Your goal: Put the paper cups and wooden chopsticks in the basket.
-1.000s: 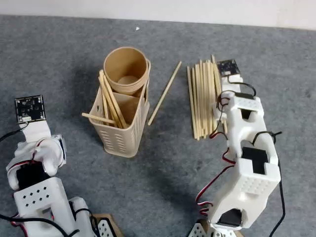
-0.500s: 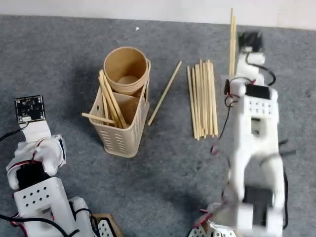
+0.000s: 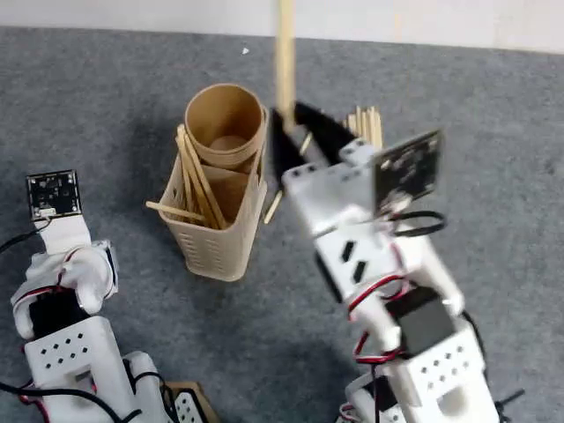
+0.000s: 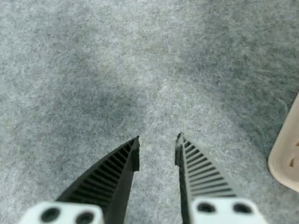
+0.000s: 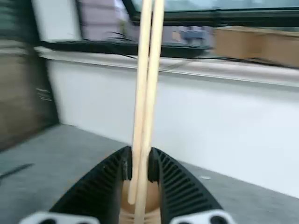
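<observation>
A beige slotted basket (image 3: 216, 233) stands left of centre, holding stacked paper cups (image 3: 225, 123) and several wooden chopsticks (image 3: 196, 181). My right gripper (image 3: 289, 128) hangs just right of the cups, shut on a pair of chopsticks (image 3: 285, 53) that point straight up. In the right wrist view the pair (image 5: 147, 70) is pinched between the jaws of the right gripper (image 5: 138, 163). More chopsticks (image 3: 366, 123) lie on the carpet behind the right arm, mostly hidden by it. My left gripper (image 4: 157, 140) is open over bare carpet, with the basket's corner (image 4: 287, 163) to one side.
One loose chopstick (image 3: 273, 207) lies between the basket and the right arm. The left arm (image 3: 62, 273) sits at the lower left. Grey carpet covers the table, and a pale wall edge (image 3: 132, 16) runs along the back.
The right arm lifted two chopsticks off the pile, raised them upright, then swung left to the basket's side. The left arm has not moved.
</observation>
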Motion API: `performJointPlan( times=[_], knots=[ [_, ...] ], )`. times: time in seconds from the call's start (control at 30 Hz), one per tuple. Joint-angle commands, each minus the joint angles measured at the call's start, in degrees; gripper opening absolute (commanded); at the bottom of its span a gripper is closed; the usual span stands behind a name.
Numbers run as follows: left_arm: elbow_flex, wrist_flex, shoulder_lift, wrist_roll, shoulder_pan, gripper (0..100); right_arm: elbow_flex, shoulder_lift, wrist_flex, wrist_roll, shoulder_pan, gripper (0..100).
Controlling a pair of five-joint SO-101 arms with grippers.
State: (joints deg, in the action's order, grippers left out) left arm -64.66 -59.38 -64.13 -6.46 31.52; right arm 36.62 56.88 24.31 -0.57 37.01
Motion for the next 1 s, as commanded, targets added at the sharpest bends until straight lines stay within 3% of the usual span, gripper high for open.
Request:
performJointPlan(
  times=[0.0,0.3,0.53,0.7,0.97],
  knots=[
    [0.22,0.97,-0.66,-0.35,-0.04,15,7.08,1.19,-8.92,-1.49,6.64,0.5],
    [0.04,0.97,-0.66,-0.35,-0.04,15,18.15,1.19,-18.77,-1.49,13.14,0.5],
    [0.04,0.97,-0.66,-0.35,-0.04,15,18.51,1.10,-18.68,-1.32,10.68,0.8],
    [0.04,0.97,-0.66,-0.35,-0.04,15,18.42,1.10,-18.77,-1.32,8.75,7.9],
    [0.04,0.97,-0.66,-0.44,0.04,15,18.51,1.01,-22.29,1.49,8.66,5.0]
  ],
)
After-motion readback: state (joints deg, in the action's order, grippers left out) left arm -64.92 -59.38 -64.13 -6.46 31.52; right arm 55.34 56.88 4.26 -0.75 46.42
